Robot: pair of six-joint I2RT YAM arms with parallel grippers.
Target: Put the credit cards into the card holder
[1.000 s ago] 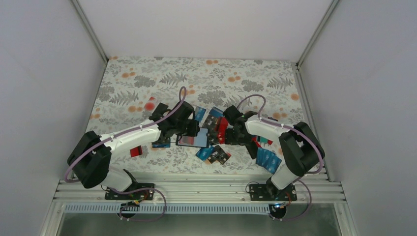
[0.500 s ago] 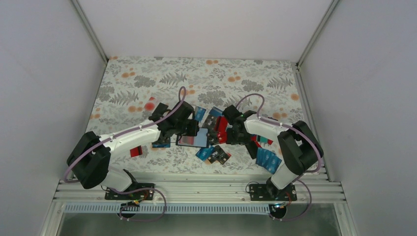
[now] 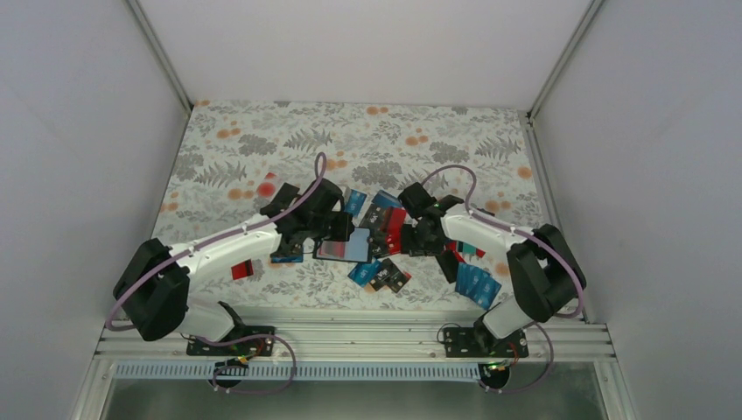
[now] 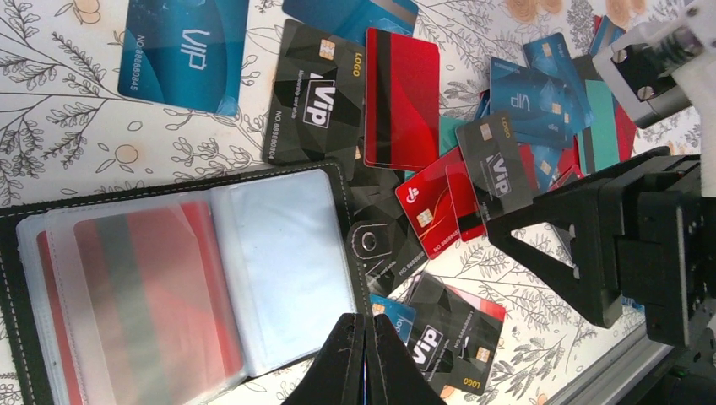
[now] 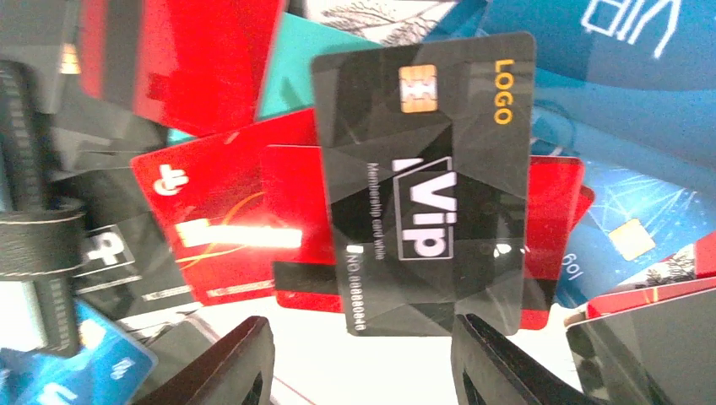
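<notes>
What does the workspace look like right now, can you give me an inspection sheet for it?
Surface: floral tablecloth, flat.
Job's things: card holder lying open, a red card in its clear sleeve; loose cards heaped beside it.
Clutter: nothing seen.
Grippers: left gripper fingers shut at the holder's edge; right gripper fingers apart by a black card.
Cables: purple cables looped along both arms.
Surroundings: white walls; metal rail at the near edge.
</notes>
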